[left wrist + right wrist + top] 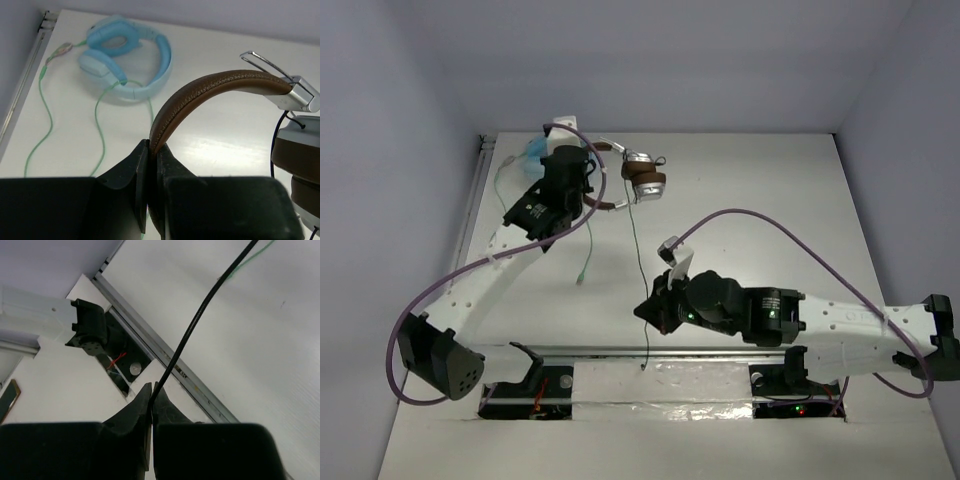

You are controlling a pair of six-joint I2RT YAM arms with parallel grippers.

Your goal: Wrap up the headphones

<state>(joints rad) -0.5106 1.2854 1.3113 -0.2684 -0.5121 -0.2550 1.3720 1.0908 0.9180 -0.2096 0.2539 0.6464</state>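
The headphones [642, 178] hang from my left gripper above the back middle of the table, brown headband [210, 90], silver earcups with brown pads [300, 160]. My left gripper [582, 178] is shut on the headband, seen in the left wrist view [152, 147]. The thin black cable [638, 262] runs from the earcups toward the near edge. My right gripper [646, 312] is shut on the cable near its free end, seen in the right wrist view [151, 390]; the cable [200, 315] rises from the jaws, and its tail hangs past the near rail [645, 362].
A light blue headset [125, 55] with a pale green cable [47, 115] lies at the back left, behind my left gripper; its green cable [588, 250] trails toward the middle. A metal rail [650, 350] and the arm bases line the near edge.
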